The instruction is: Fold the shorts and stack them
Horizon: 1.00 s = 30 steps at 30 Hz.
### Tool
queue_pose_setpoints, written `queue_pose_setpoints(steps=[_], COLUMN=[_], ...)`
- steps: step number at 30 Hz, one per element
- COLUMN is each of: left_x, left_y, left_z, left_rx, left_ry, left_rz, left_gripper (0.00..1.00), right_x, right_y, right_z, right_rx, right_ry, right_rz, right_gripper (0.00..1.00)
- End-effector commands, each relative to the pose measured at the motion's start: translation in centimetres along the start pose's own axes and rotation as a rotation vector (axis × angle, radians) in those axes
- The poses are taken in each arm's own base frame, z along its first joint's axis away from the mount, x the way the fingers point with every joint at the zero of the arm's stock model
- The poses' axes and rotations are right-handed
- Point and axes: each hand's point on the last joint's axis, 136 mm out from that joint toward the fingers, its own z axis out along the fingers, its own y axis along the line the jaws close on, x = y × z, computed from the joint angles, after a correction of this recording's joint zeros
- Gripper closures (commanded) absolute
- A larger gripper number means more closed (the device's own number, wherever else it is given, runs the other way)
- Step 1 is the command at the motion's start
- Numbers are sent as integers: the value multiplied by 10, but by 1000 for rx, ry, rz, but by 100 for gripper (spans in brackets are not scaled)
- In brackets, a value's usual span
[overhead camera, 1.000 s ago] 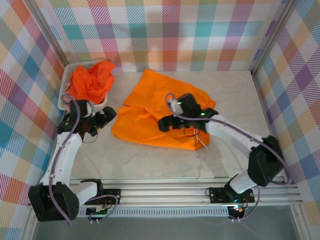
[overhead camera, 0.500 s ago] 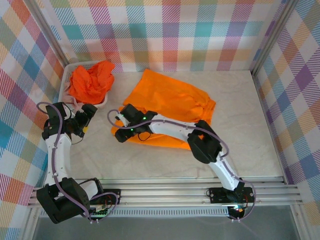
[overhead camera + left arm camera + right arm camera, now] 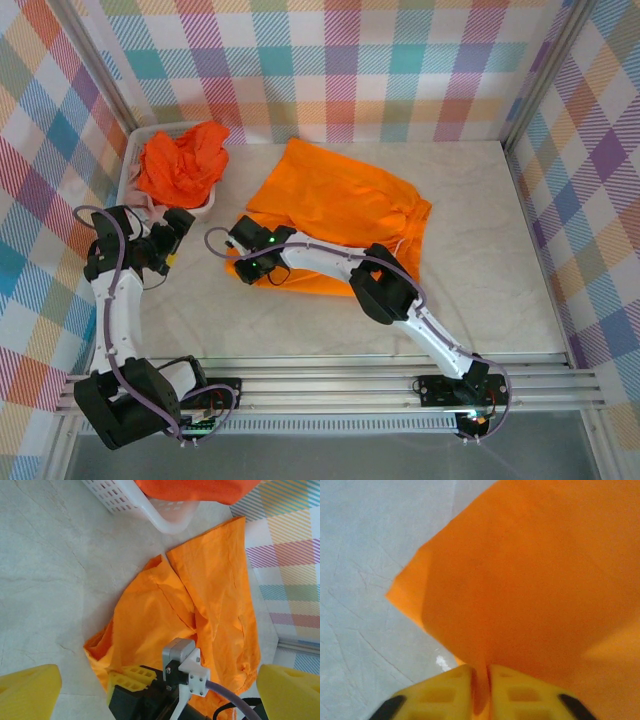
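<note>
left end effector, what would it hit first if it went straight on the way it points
Likely the right end effector, shut on the orange shorts at their corner; depth is unclear.

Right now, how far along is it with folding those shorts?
Nothing looks folded or stacked yet. In hand: the right gripper is shut on a corner of the orange shorts spread on the table; the left gripper hangs open, holding nothing. Left: folding that pair, and another orange pair crumpled in the white basket.
</note>
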Motion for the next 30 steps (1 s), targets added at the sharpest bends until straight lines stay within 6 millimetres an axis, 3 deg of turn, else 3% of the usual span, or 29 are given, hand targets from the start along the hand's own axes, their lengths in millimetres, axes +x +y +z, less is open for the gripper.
queue_pose_setpoints(steps=[1, 7, 10, 12, 15, 16, 17, 18, 20, 24, 26, 30], left_x=[1, 6, 10, 13, 18, 20, 22, 24, 30, 40, 47, 65], left_y=[1, -1, -2, -3, -1, 0, 2, 3, 8, 20, 25, 23], left_z=[-4, -6, -11, -15, -20, -21, -21, -22, -23, -31, -34, -22], left_rx=[15, 28, 37, 42, 41, 38, 34, 28, 12, -39, -58, -42], left_ry=[-13, -1, -4, -10, -17, -19, -17, -13, -5, -22, -38, 8], left_rz=[2, 2, -7, -13, -26, -31, -41, -49, -70, -103, -110, -107], left_gripper=[0, 0, 0, 0, 0, 0, 0, 0, 1, 3, 3, 0], right_x=[-17, -31, -25, -22, -31, -34, -34, -34, -36, -43, -40, -19], right_y=[16, 62, 74, 80, 89, 89, 87, 85, 75, 33, -3, -100], right_z=[-22, -75, -85, -89, -103, -106, -108, -110, -116, -137, -142, -147], right_rx=[-50, -272, -371, -469, -656, -689, -701, -704, -690, -620, -498, -215], right_ry=[-34, -73, -55, -22, -21, -26, -24, -18, -13, -92, -129, -154], right_rz=[16, -9, -3, 46, 150, 169, 176, 174, 185, 255, 281, 393], right_gripper=[99, 100, 97, 100, 97, 88, 70, 59, 47, 40, 39, 34])
